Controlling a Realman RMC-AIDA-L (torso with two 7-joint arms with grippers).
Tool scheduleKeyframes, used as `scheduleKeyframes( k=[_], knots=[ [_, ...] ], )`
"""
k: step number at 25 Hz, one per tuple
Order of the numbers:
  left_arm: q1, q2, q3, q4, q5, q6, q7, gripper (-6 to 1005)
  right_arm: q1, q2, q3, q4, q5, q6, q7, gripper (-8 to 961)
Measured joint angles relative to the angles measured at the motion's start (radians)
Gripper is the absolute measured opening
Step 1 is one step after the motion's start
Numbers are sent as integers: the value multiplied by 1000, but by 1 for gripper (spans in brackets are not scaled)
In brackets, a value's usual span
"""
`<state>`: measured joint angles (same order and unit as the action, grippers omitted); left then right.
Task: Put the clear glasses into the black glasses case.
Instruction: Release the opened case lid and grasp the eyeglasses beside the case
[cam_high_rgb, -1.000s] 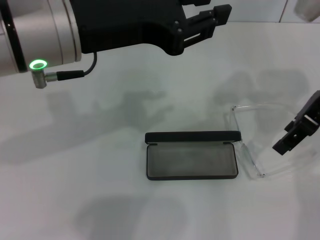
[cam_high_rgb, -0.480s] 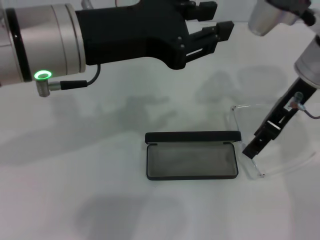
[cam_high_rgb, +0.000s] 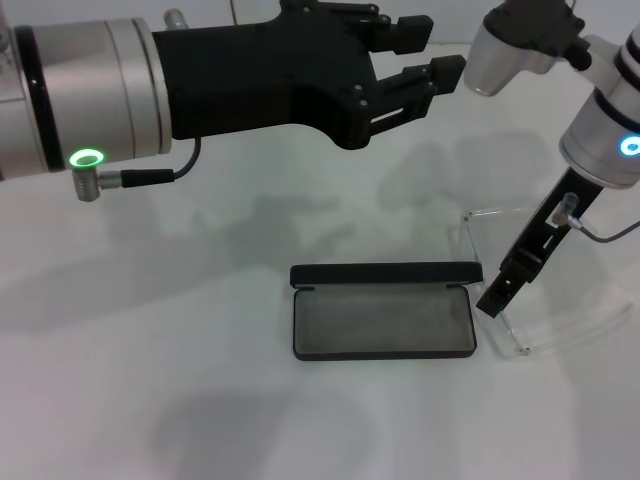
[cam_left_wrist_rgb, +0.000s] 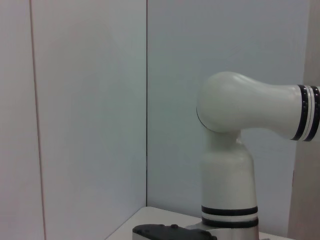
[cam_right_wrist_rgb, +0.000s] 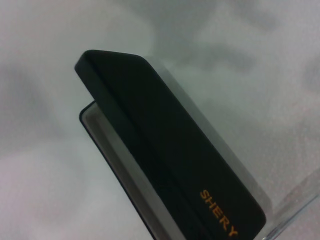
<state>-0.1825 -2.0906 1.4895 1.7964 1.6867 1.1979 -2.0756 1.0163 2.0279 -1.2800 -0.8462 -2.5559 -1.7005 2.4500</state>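
The black glasses case (cam_high_rgb: 383, 323) lies open mid-table, grey lining up, with its lid (cam_high_rgb: 385, 273) standing along the far side. The clear glasses (cam_high_rgb: 512, 330) rest on the table just right of the case, arms reaching right. My right gripper (cam_high_rgb: 492, 303) points down at the glasses' front, right beside the case's right end. In the right wrist view the case lid (cam_right_wrist_rgb: 170, 170) with orange lettering fills the middle, and a clear edge of the glasses (cam_right_wrist_rgb: 295, 210) shows at the corner. My left gripper (cam_high_rgb: 440, 45) hovers high over the far side of the table, open and holding nothing.
The white table (cam_high_rgb: 150, 350) spreads around the case on the left and front. The left wrist view shows only a pale wall and the right arm's white joint (cam_left_wrist_rgb: 235, 150).
My right arm has swung in from the right edge, and its gripper has moved left to the glasses' front by the case. The left arm has shifted slightly.
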Motion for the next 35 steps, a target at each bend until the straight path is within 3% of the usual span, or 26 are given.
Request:
scheduleKeyframes(
  k=[18,26,35],
  knots=[
    [11,0,-3,-9,-3,2,16,357,-27,-7,-11,29,-68,34,12,579],
    [12,0,-8,-6,-4,14,15,355,-87,-7,-9,-87,-100,34,16,557],
    [9,0,-8,-2,-5,14,15,352,-89,-1,-17,-74,-83,89,11,518]
  ],
)
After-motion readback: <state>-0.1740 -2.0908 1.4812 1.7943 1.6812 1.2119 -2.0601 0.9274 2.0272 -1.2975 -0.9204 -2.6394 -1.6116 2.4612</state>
